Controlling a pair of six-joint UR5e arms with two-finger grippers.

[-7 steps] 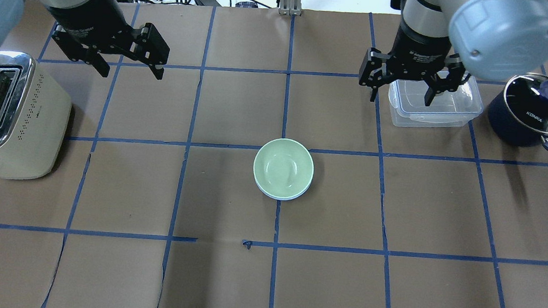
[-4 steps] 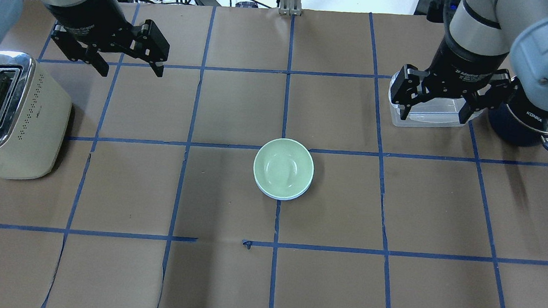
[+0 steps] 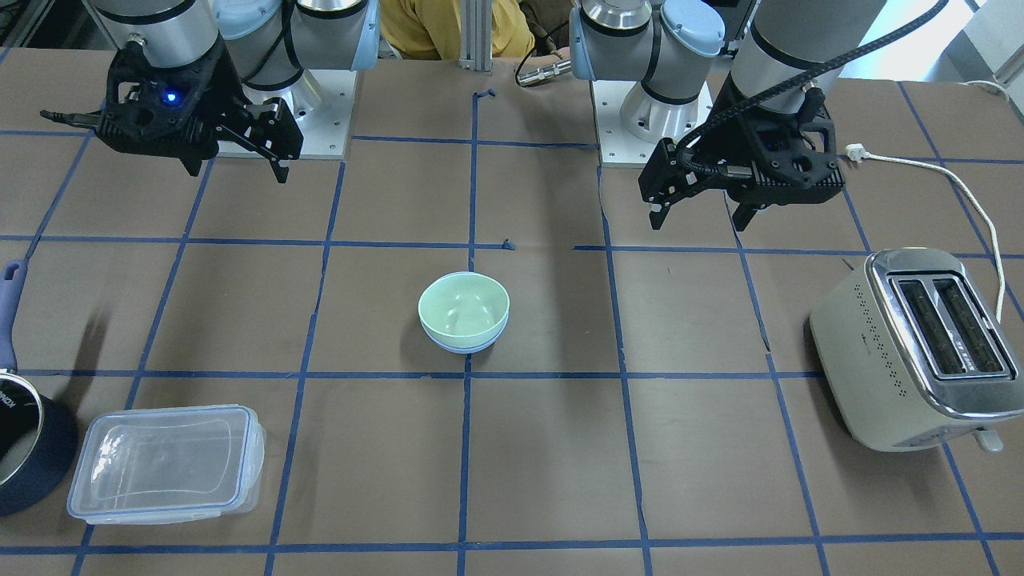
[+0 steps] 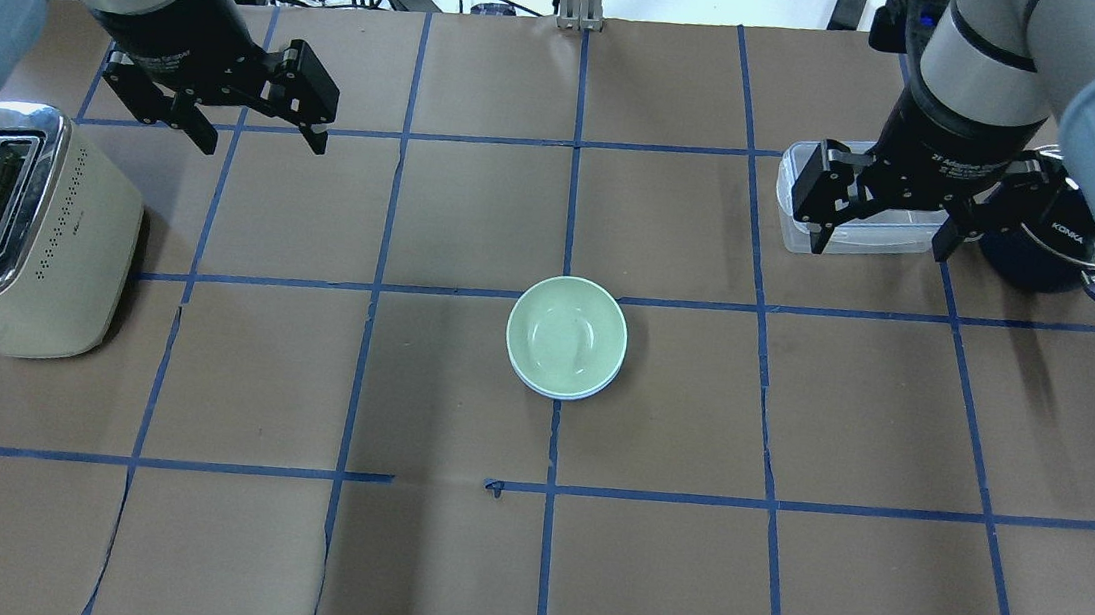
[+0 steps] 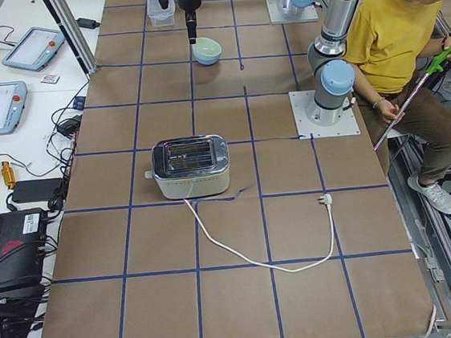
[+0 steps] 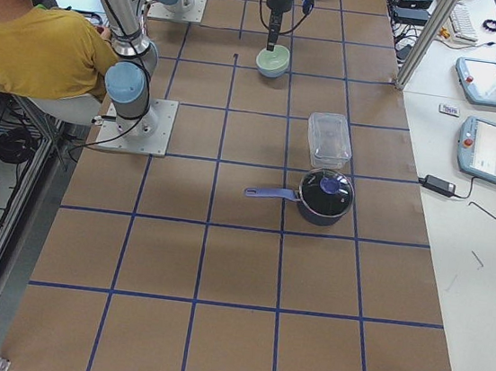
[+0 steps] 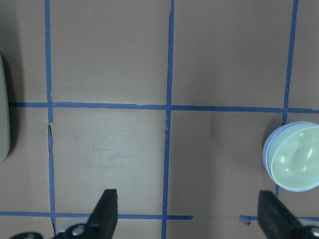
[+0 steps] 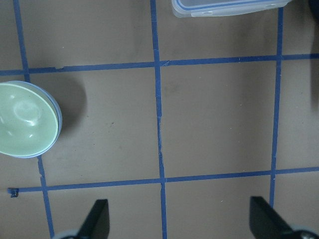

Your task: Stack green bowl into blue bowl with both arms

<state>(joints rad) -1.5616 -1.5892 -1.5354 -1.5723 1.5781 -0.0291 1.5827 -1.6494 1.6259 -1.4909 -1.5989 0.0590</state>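
Observation:
The green bowl [image 4: 566, 334] sits nested inside the blue bowl [image 4: 571, 395] at the table's middle; only a thin blue rim shows under it. The stack also shows in the front view, green bowl [image 3: 462, 308] in blue bowl [image 3: 464, 346]. My left gripper [image 4: 262, 144] is open and empty, raised over the far left, well apart from the bowls. My right gripper [image 4: 879, 249] is open and empty, raised at the far right. The left wrist view shows the green bowl [image 7: 294, 157] at its right edge. The right wrist view shows it [image 8: 27, 119] at its left edge.
A cream toaster [image 4: 13, 226] stands at the left edge, its cord trailing off. A clear lidded container [image 4: 856, 232] and a navy pot [image 4: 1023, 268] with a glass lid stand at the far right beyond my right gripper. A seated person [image 5: 392, 30] is behind the robot.
My right arm has swung right and toward the near side, staying well short of the clear container and the pot. The left arm and the bowls have not moved.

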